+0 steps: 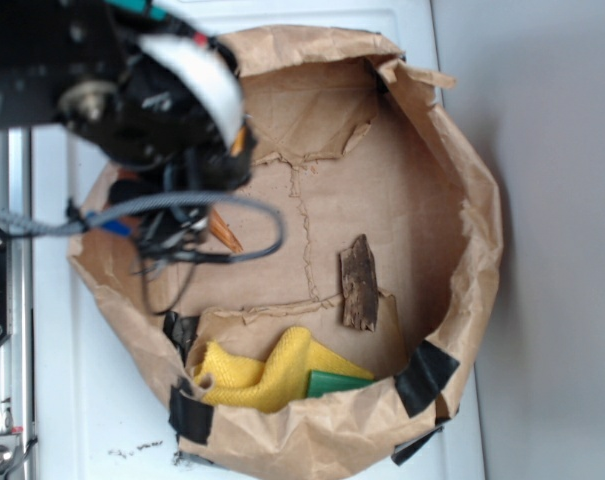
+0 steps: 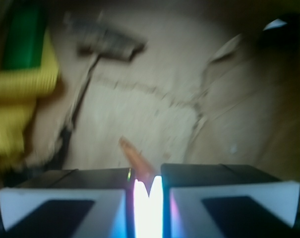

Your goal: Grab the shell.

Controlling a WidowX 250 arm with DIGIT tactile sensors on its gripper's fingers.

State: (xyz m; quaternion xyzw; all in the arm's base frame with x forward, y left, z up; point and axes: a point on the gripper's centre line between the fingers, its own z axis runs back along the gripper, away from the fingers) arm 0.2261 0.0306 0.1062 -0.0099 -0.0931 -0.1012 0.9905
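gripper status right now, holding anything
gripper: holding nothing; the shell lies on the bag floor, its pointed orange-brown tip in view beyond the pads.

The crumpled paper bag [image 1: 472, 200] is seen in a tan kraft brown, its torn inner floor a paler, duller brown. Black tape patches [image 1: 425, 377] are noted along its rim. The bark piece [image 1: 359, 285] is shown in dark brown with lighter grey streaks. A bright yellow cloth [image 1: 262, 378] with a fine ribbed texture is seen beside a flat green item [image 1: 332, 382]. The shell [image 2: 136, 157] is rendered glossy orange-brown. The gripper [image 2: 149, 191] is coloured black, with white pads [image 2: 55, 203]; a pinkish-white glare is seen between them. The surface [image 1: 312, 12] under the bag is white, and the cable [image 1: 182, 205] is grey.
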